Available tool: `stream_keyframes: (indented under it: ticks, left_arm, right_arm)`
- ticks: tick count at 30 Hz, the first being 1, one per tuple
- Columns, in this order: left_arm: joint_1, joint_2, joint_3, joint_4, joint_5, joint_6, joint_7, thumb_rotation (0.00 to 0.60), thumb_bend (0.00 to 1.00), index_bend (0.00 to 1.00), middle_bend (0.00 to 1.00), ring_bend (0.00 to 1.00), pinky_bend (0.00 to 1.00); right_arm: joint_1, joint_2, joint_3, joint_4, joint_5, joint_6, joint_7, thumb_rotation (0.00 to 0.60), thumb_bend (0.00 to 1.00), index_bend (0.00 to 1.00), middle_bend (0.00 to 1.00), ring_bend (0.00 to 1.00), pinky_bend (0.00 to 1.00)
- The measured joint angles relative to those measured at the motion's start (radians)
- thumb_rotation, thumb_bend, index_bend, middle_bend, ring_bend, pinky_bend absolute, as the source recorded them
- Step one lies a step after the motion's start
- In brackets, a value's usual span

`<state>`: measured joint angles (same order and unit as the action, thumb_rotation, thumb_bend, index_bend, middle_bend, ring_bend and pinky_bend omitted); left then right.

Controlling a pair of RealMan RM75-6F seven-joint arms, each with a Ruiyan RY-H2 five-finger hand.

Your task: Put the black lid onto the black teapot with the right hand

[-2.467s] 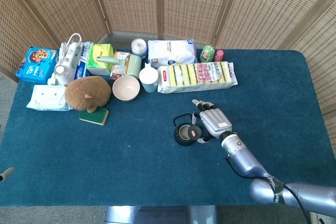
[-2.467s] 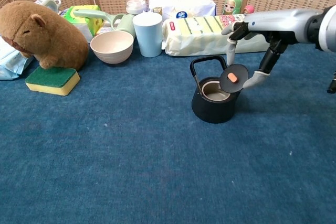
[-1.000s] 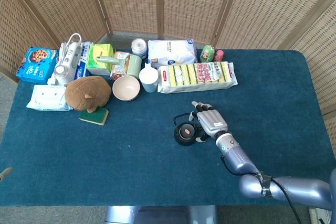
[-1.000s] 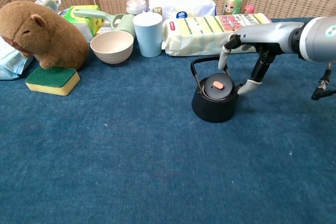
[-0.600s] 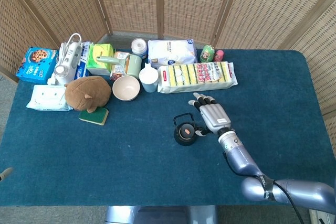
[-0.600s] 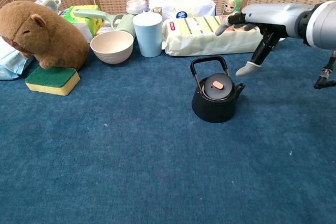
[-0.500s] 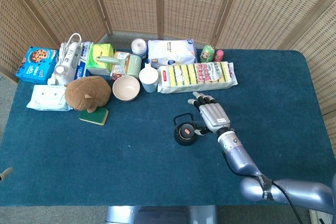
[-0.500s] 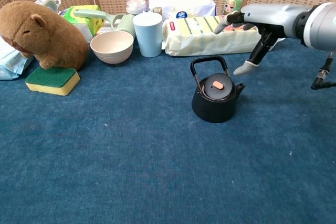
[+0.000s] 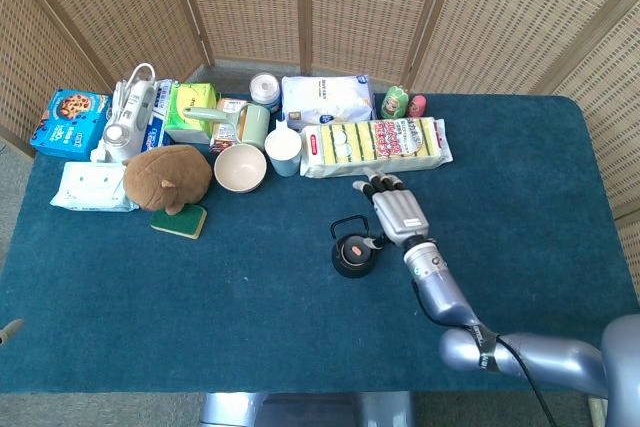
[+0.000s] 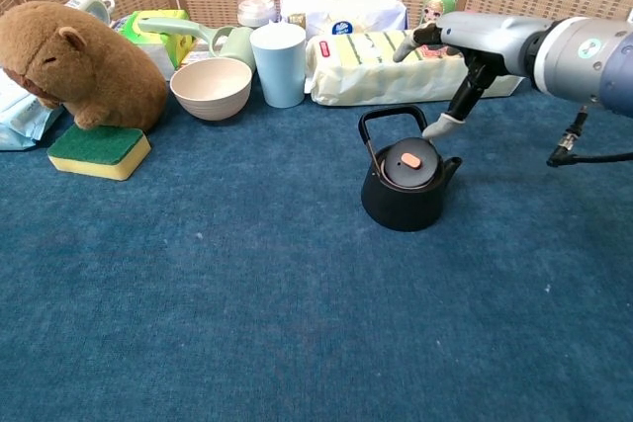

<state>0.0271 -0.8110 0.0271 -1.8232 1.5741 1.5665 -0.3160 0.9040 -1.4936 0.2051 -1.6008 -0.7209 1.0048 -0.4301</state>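
The black teapot point(image 10: 404, 195) point(image 9: 352, 255) stands mid-table with its handle upright. The black lid point(image 10: 409, 162) point(image 9: 355, 247), topped by an orange knob, sits on the pot's mouth. My right hand point(image 10: 442, 61) point(image 9: 396, 212) hovers above and just behind the pot, fingers spread, holding nothing. Its thumb tip hangs close over the lid's right edge without touching it. My left hand is out of both views but for a fingertip at the left edge of the head view.
A row of goods lines the back: a yellow sponge pack point(image 9: 378, 143), white bag point(image 9: 326, 98), pale blue cup point(image 10: 278, 63), cream bowl point(image 10: 212, 87), and a brown plush toy point(image 10: 77, 59) on a green-yellow sponge point(image 10: 99, 151).
The right hand set the lid onto the teapot, released it, then shifted back toward the sponge pack with fingers spread.
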Motion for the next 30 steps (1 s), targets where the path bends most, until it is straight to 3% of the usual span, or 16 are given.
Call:
stream_keyframes:
  ticks: [20, 30]
  left_arm:
    - [0.000, 0.000, 0.000, -0.002, 0.000, -0.001, 0.001, 0.600, 0.09, 0.00, 0.00, 0.00, 0.00]
    - [0.002, 0.003, 0.000, 0.002, 0.000, 0.003, -0.010, 0.600, 0.09, 0.00, 0.00, 0.00, 0.00]
  right_arm:
    - [0.007, -0.047, 0.004, 0.082, 0.058, -0.040, -0.032, 0.600, 0.21, 0.14, 0.00, 0.00, 0.00]
    - [-0.005, -0.016, 0.017, 0.009, 0.017, -0.017, -0.021, 0.600, 0.21, 0.14, 0.00, 0.00, 0.00]
